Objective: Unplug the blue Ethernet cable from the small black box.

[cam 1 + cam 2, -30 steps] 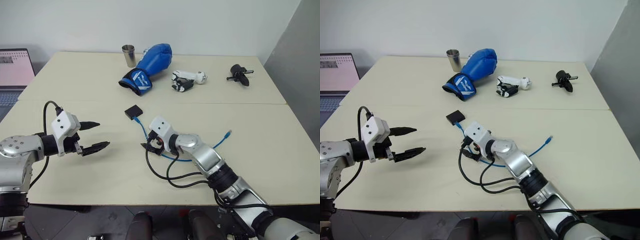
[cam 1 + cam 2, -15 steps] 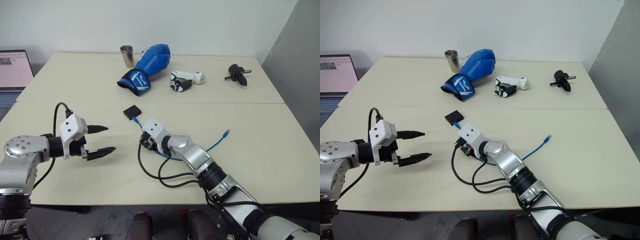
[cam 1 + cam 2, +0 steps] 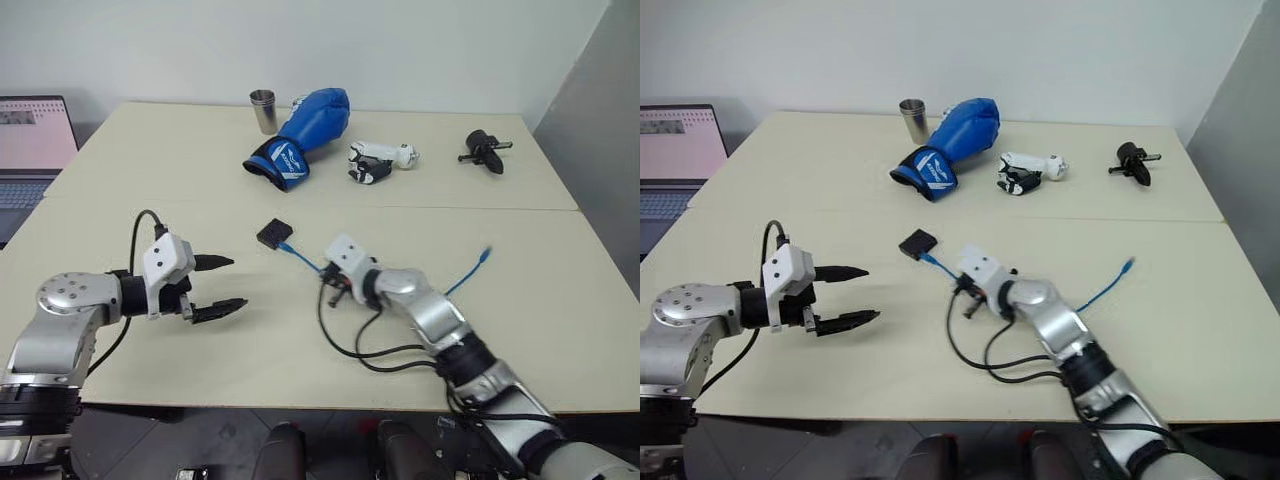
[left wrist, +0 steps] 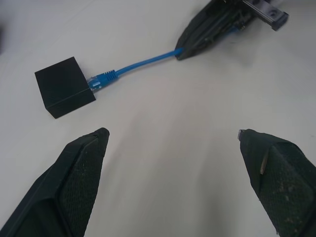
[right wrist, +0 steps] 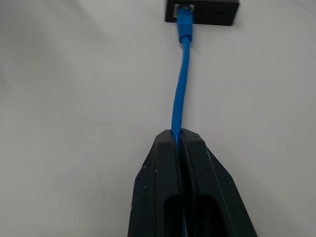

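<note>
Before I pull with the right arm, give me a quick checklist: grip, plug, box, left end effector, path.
1. Right end effector shut on the blue Ethernet cable: ok.
2. Plug seated in the small black box: not yet out, ok to pull.
3. Box held down: not ok, it lies loose on the table.
4. Left end effector open, short of the box: ok, ready to pin it.
5. Grip lies on the cord, away from the plug: latch may not release, cannot tell.
</note>
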### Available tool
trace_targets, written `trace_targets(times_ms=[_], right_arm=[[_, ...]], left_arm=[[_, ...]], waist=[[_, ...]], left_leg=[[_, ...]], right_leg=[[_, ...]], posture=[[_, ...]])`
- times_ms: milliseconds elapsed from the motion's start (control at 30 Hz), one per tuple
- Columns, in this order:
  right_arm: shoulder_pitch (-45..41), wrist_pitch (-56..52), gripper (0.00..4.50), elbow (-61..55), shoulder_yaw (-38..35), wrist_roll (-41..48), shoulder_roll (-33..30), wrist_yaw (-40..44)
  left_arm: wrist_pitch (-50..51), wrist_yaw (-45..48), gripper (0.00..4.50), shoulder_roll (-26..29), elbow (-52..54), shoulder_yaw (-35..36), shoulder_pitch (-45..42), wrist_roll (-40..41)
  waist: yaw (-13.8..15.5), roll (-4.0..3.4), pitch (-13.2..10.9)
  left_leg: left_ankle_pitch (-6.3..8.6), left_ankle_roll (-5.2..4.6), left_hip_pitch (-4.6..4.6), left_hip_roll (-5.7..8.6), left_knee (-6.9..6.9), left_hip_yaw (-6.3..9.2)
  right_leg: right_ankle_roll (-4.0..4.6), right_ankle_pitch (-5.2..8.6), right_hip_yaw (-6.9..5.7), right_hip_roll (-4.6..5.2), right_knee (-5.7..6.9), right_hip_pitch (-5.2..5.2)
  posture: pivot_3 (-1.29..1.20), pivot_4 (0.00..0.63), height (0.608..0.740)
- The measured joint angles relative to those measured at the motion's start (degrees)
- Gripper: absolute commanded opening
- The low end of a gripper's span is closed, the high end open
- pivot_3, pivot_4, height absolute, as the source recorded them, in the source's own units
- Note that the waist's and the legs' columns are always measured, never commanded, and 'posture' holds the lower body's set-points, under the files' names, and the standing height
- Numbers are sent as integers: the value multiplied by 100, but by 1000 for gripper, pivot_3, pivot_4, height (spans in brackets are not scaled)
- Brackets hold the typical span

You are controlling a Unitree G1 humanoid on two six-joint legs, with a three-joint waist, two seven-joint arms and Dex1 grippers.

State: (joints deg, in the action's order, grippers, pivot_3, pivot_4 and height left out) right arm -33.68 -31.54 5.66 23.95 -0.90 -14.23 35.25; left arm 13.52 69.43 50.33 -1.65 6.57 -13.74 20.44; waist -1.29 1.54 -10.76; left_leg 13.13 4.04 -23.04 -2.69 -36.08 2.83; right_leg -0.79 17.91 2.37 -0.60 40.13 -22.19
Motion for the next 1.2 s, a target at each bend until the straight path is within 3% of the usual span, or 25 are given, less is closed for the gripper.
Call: trace_targets(times_ms=[67, 133, 167, 300, 367, 400, 700, 1200], right_arm=[[545, -17, 20, -916, -201, 146, -1160, 656], [763, -44, 20, -1209, -382, 246, -1649, 920], [1052, -159, 20, -1556, -656, 413, -2229, 1255], [1343, -424, 20, -2051, -874, 695, -2587, 1624], [1428, -446, 20, -2248, -879, 819, -2555, 1679], [1430, -443, 382, -2311, -882, 858, -2502, 1669], [1067, -266, 2185, -2246, -960, 1039, -1710, 1348], [412, 246, 2185, -269, -430, 424, -514, 634]], left_arm=[[91, 3, 4500, -55, 192, -116, 14, 34], [107, 4, 4500, -55, 202, -134, 36, 37], [115, 3, 4500, -57, 196, -145, 71, 46], [119, 2, 4500, -111, 188, -199, 27, 56], [113, 12, 4500, -155, 179, -242, -49, 56], [110, 19, 4500, -171, 176, -248, -69, 56], [229, 199, 4500, -163, 157, -266, -72, 142], [364, 318, 4500, -101, 407, -276, 115, 211]], waist=[[38, -2, -1], [40, -2, -1], [30, -2, -1], [-95, -4, -2], [-164, -4, -2], [-180, -4, -3], [-178, -4, -3], [-155, -6, -4]], left_leg=[[1, -1, -2, 3, 1, 0], [1, -1, -2, 3, 1, -1], [1, -1, 0, 1, 2, -2], [1, -2, 9, -13, 6, 3], [1, -2, 11, -17, 6, 6], [1, -2, 11, -17, 5, 5], [1, -2, 5, -11, 3, -1], [1, -2, 4, -12, 3, -3]], right_leg=[[-1, 0, -2, 3, -14, 5], [-1, 1, -1, 3, -16, 5], [-1, 1, 0, 1, -17, 5], [-25, 15, 7, -18, -8, 2], [-28, 17, 8, -24, -3, 0], [-28, 17, 8, -25, -2, 0], [-29, 17, 11, -18, -6, 0], [0, 0, 10, -18, -5, -3]], posture=[[0, 150, 740], [0, 150, 740], [0, 150, 740], [0, 150, 740], [0, 150, 740], [0, 150, 740], [0, 150, 740], [0, 150, 740]])
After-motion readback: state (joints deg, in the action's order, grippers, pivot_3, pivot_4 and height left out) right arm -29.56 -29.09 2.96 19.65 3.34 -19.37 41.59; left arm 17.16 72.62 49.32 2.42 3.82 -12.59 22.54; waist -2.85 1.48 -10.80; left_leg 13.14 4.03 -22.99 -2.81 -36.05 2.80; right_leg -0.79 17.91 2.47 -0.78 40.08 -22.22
